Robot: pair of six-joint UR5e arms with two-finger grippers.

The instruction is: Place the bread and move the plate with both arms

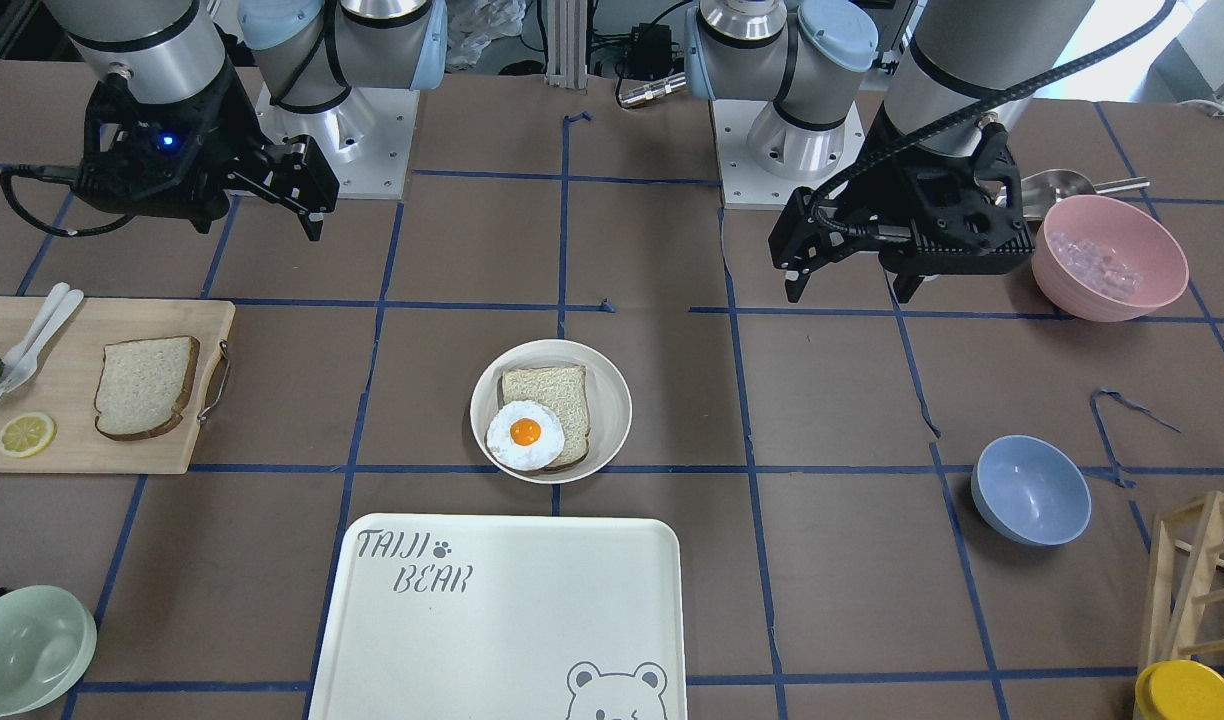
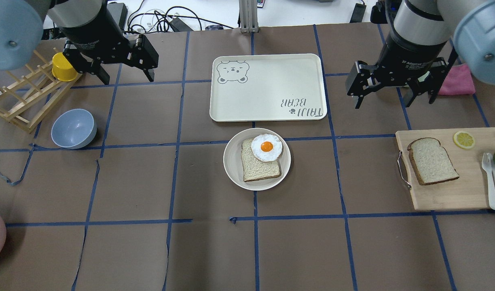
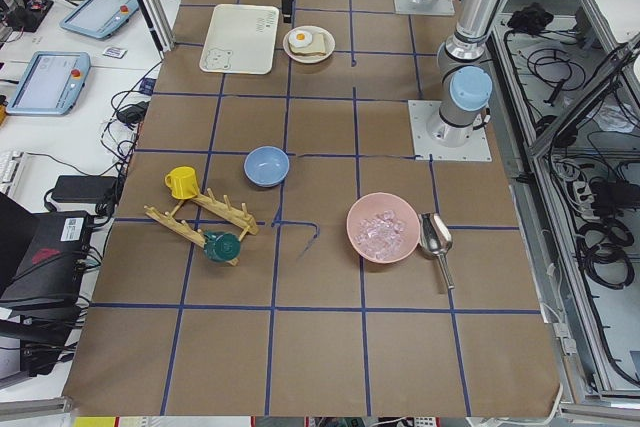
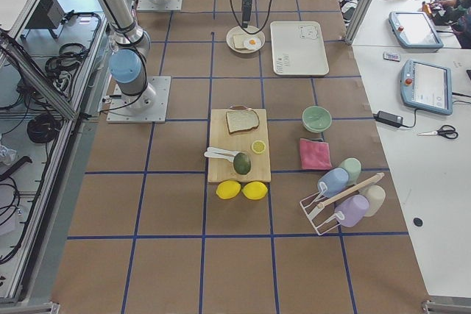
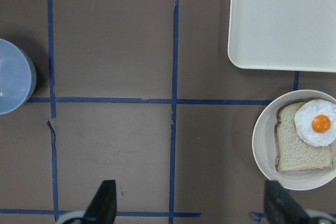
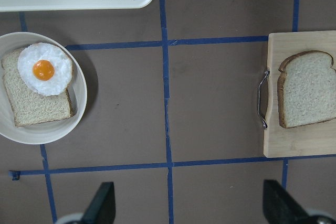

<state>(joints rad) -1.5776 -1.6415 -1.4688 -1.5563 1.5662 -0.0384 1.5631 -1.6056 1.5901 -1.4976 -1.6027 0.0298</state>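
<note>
Bread: the bread (image 2: 432, 161) lies flat on the wooden board (image 2: 445, 194), at the end with the metal handle. Nothing sits on it, so it is easy to pick up from above.
Board: it is on the robot's right side, so I think the right arm is the one to fetch the bread.
Plate: the plate (image 2: 232, 169) sits in the middle of the table, between the two arms. That spot lets both reach it.
In the plate: another slice (image 2: 257, 167) lies flat, and a fried egg (image 2: 266, 147) rests on one corner of it. The bread probably goes on top, like a sandwich.
Right gripper: the right gripper (image 2: 387, 103) hangs above the table, away from the board. Its fingers are spread wide and hold nothing.
Left gripper: the left gripper (image 2: 128, 77) also hangs high, fingers spread wide, empty.
Tray: the bear tray (image 2: 267, 89) is just beside the plate on the far side. The plate may be meant to go there, but I cannot be sure.
</note>
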